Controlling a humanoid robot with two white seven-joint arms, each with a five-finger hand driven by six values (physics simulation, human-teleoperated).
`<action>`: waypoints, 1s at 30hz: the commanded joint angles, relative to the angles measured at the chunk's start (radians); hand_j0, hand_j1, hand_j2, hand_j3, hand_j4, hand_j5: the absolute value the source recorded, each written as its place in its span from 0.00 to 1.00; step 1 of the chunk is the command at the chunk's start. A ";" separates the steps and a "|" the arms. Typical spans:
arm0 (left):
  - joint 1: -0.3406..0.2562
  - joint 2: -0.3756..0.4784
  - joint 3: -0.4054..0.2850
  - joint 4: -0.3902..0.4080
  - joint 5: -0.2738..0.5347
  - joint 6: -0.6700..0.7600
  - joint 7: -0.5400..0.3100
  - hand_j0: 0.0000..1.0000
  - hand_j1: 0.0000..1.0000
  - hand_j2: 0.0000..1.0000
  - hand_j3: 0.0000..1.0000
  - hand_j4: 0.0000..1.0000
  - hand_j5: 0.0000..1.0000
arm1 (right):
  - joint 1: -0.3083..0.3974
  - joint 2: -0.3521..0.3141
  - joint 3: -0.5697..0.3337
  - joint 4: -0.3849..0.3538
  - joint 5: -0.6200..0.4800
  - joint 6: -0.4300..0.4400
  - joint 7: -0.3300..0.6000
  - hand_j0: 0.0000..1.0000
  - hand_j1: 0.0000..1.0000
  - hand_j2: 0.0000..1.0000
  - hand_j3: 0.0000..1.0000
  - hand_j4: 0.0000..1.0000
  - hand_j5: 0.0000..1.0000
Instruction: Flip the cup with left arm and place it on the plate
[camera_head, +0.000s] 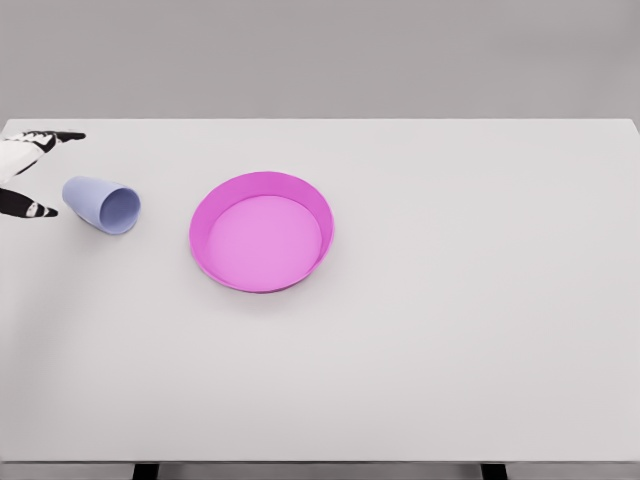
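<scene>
A pale blue cup (102, 204) lies on its side on the white table (450, 300), its mouth facing right and toward me. To its right sits a magenta plate (262, 231) with a raised rim, nothing in it. My left hand (30, 172) shows at the far left edge, just left of the cup's closed end. Its fingers (55, 137) are spread wide, one pointing right above the cup and another (35, 209) below, touching nothing. The right arm is out of view.
The table's far edge runs across the top, its front edge along the bottom of the view.
</scene>
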 joint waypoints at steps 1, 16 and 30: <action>0.000 0.005 -0.015 -0.018 0.007 0.002 0.001 1.00 1.00 1.00 1.00 1.00 1.00 | 0.000 0.000 -0.001 0.000 0.000 0.000 0.000 1.00 1.00 1.00 1.00 1.00 1.00; 0.002 0.001 -0.113 -0.024 0.005 0.002 -0.001 1.00 1.00 1.00 1.00 1.00 1.00 | 0.002 0.000 -0.001 0.000 0.000 0.000 0.000 1.00 1.00 1.00 1.00 1.00 1.00; -0.012 -0.001 -0.127 0.022 0.000 0.002 -0.002 1.00 1.00 1.00 1.00 1.00 1.00 | 0.000 0.000 -0.001 0.000 0.000 0.000 0.000 1.00 1.00 1.00 1.00 1.00 1.00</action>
